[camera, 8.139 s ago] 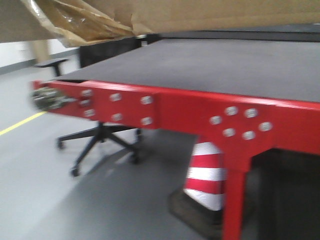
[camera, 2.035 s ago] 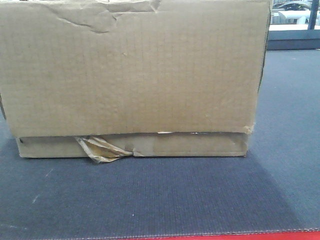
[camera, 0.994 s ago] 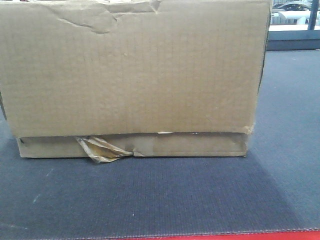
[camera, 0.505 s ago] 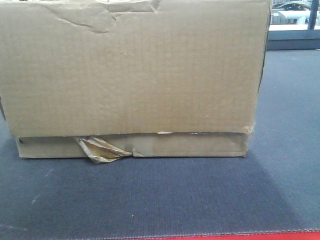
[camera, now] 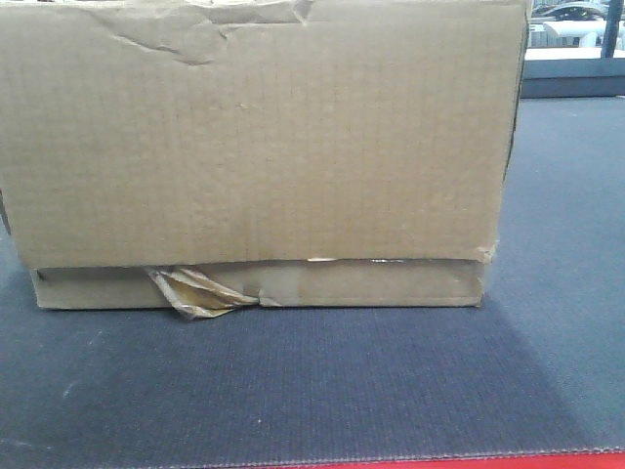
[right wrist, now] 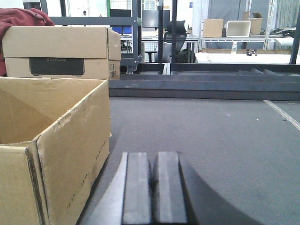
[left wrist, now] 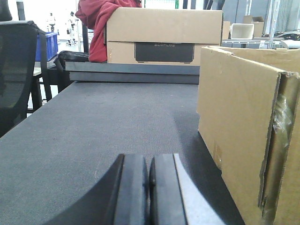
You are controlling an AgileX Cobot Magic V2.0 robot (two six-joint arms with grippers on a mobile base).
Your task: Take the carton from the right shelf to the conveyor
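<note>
In the front view, a thin red edge [camera: 508, 459] runs along the bottom, and just behind it the conveyor [camera: 322, 381] spreads out as a dark grey woven belt. The carton [camera: 259, 147] sits flat on that belt, filling most of the picture. A ragged strip of amber tape [camera: 200, 291] hangs from its lower seam. The carton's top and left side are cut off by the picture, so its open top does not show here.

The wrist views supply what the front view lacks. In the left wrist view, the left gripper [left wrist: 149, 197] sits low above the belt [left wrist: 108, 122] with its two dark pads pressed together, gripping nothing; the carton [left wrist: 234, 126] stands just beside it on the right, apart from it. In the right wrist view, the right gripper [right wrist: 153, 194] likewise has its pads closed on nothing, with the carton [right wrist: 70, 154] just to its left, its top open and the inside bare as far as can be seen.

Farther back, past the belt's dark rail [right wrist: 201, 86], a printed cardboard box [left wrist: 164, 37] stands with a red cloth [left wrist: 96, 23] draped beside it. An office chair [left wrist: 18, 70] is partly cut off at the left.
</note>
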